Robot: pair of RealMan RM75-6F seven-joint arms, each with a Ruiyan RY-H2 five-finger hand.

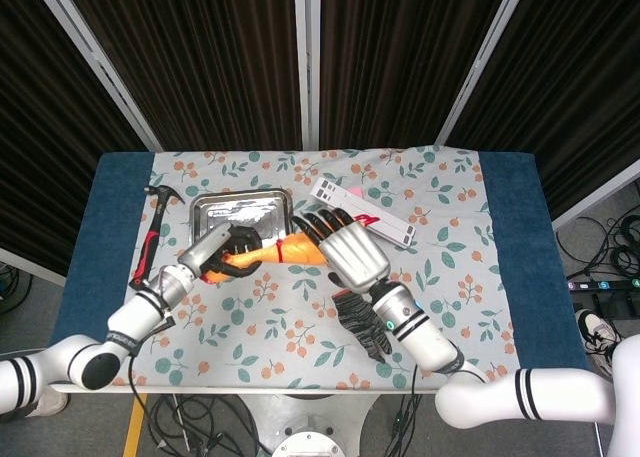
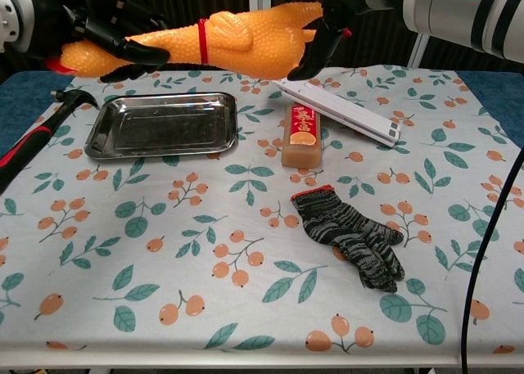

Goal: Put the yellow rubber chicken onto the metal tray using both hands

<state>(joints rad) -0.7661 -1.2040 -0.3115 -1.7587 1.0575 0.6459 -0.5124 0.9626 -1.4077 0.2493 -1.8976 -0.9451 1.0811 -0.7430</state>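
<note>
The yellow rubber chicken (image 2: 214, 40) with a red neck band hangs lengthwise in the air, above the near edge of the metal tray (image 2: 161, 125). My left hand (image 2: 105, 32) grips its head end at the left. My right hand (image 2: 327, 20) grips its fat body end at the right. In the head view the chicken (image 1: 272, 252) lies across the tray's (image 1: 240, 212) near right corner, held between the left hand (image 1: 228, 249) and the right hand (image 1: 345, 247). The tray holds nothing.
A hammer with a red and black handle (image 2: 33, 137) lies left of the tray. An orange bar (image 2: 300, 134) and a white flat strip (image 2: 340, 112) lie right of it. A dark knit glove (image 2: 352, 239) rests on the floral cloth nearer the front.
</note>
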